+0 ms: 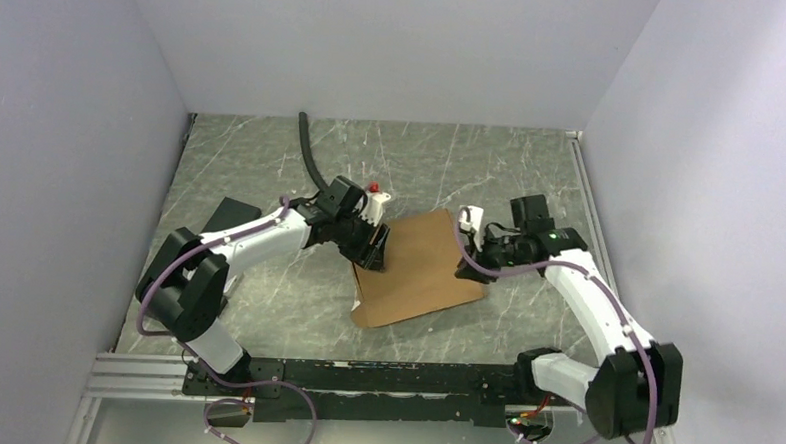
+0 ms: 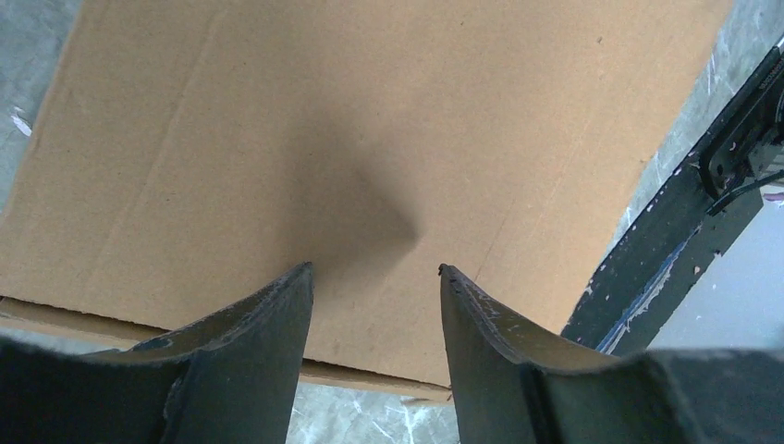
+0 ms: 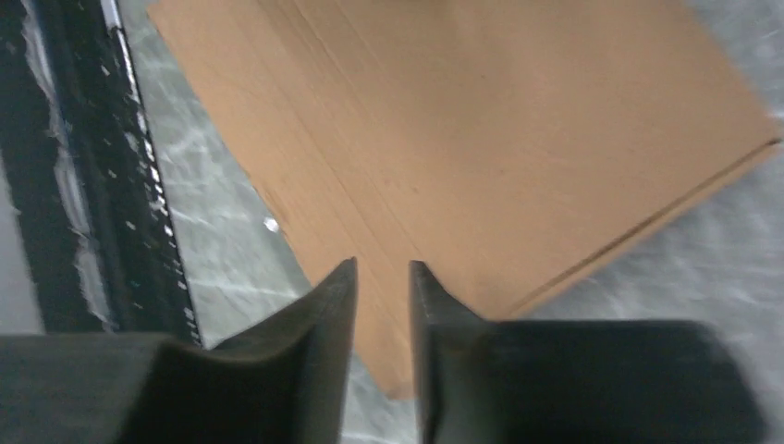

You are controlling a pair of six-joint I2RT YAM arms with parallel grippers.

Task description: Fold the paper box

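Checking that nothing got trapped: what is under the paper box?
The paper box rests on the grey marbled table, and only table shows around its edges. Whatever lies beneath the cardboard itself is covered and cannot be seen.

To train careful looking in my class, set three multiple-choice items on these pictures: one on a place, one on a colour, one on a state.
1. Where does the flat brown corrugated-cardboard paper box lie? A: in the middle of the grey marbled table. B: against the back wall. C: on the near metal rail.
2. What colour is the curved flexible hose at the far side? A: red. B: black. C: white.
3. How do the left arm's fingers stand? A: shut on the box. B: shut on nothing. C: apart, nothing between them.
Key: 1 A, the top view shows it mid-table; 2 B, it is dark along its whole length; 3 C, cardboard shows through the gap.
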